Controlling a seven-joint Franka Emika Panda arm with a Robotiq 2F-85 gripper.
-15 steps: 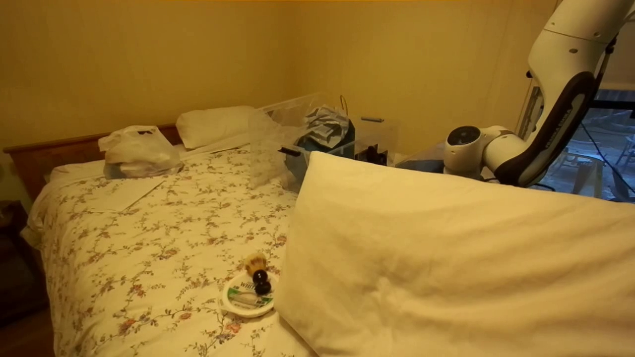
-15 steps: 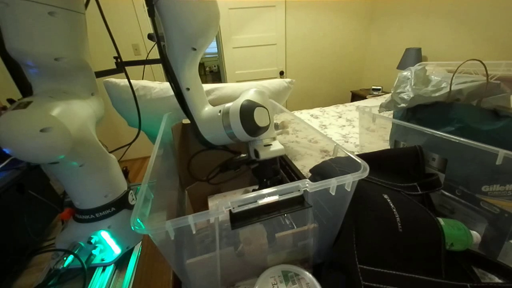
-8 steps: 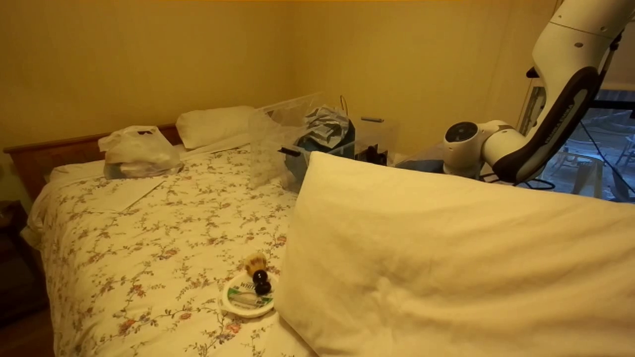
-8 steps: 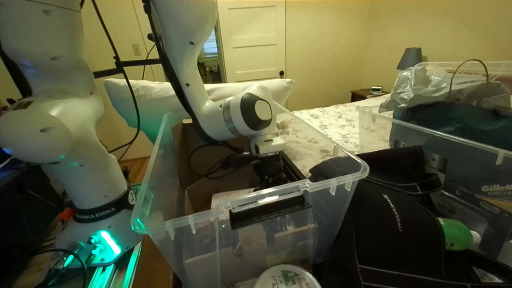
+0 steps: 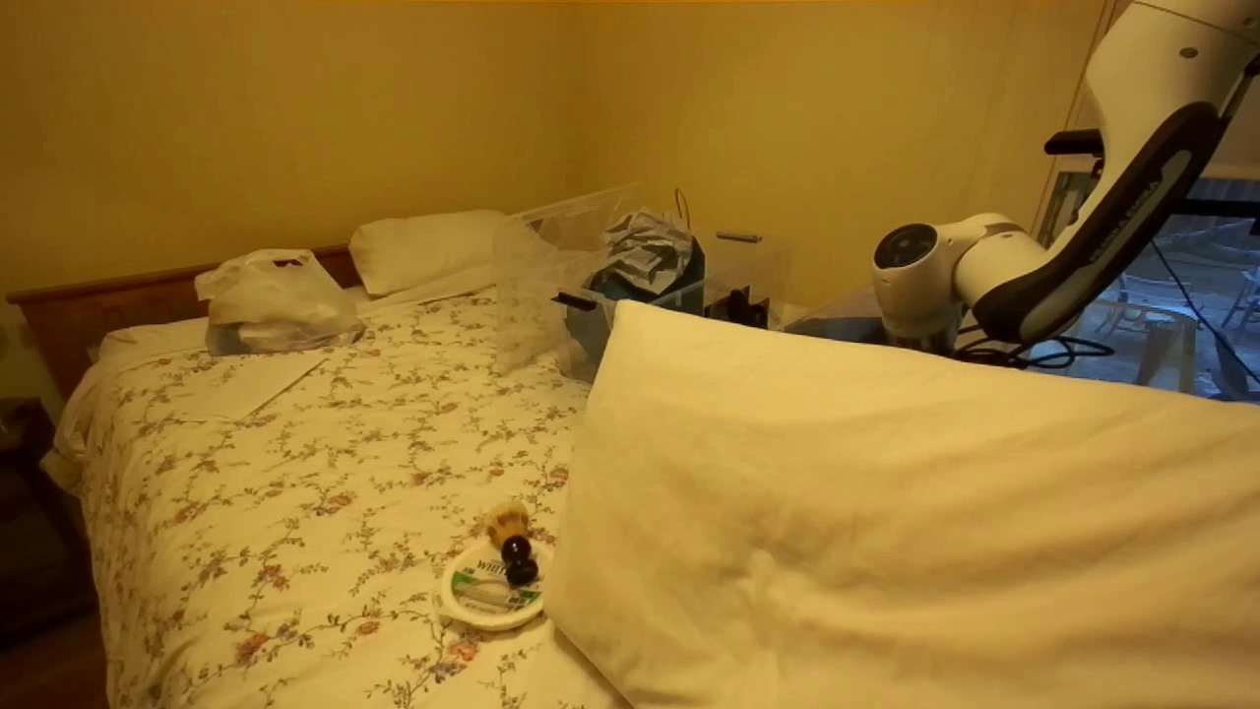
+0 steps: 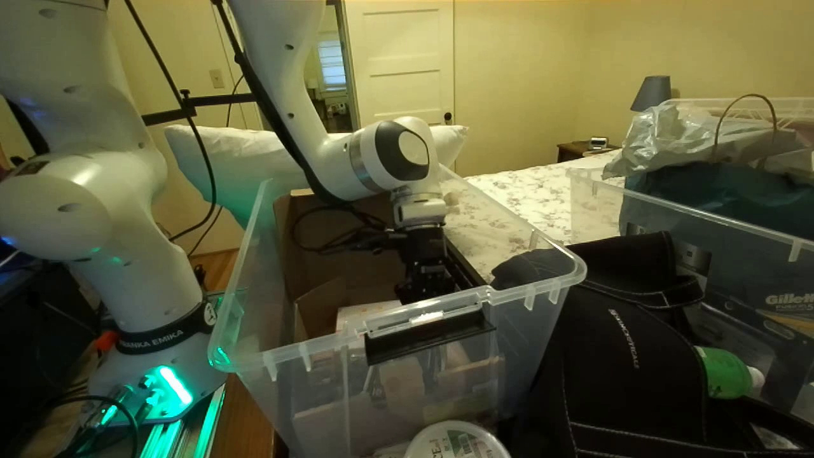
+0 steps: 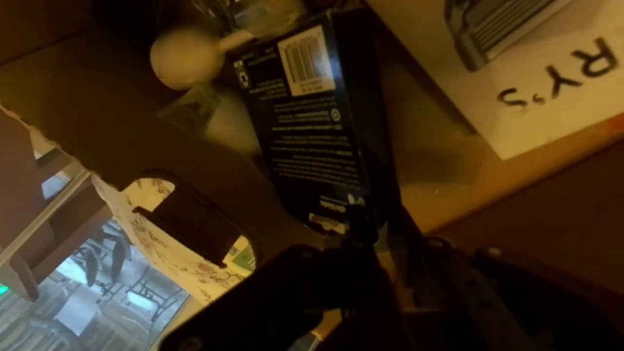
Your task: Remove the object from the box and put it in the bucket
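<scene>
Black carton (image 7: 307,131): grasped, within the cardboard box (image 6: 369,280).
The gripper (image 7: 380,224) clamps one end of the carton; the barcode face is visible in the wrist view. A pale pack (image 7: 516,134) marked "RY'S" appears to the carton's right. In an exterior view, the gripper's lower part shows behind the near wall of the clear bin (image 6: 528,334).

The gripper (image 7: 382,226) pinches one end of a black box (image 7: 317,141) with tiny words (image 7: 317,161) and a bar code (image 7: 307,63) on it. To the right is a white thing (image 7: 531,68) marked RY'S, upside down. A blurry round thing (image 7: 186,58) is near the box's other end.
</scene>
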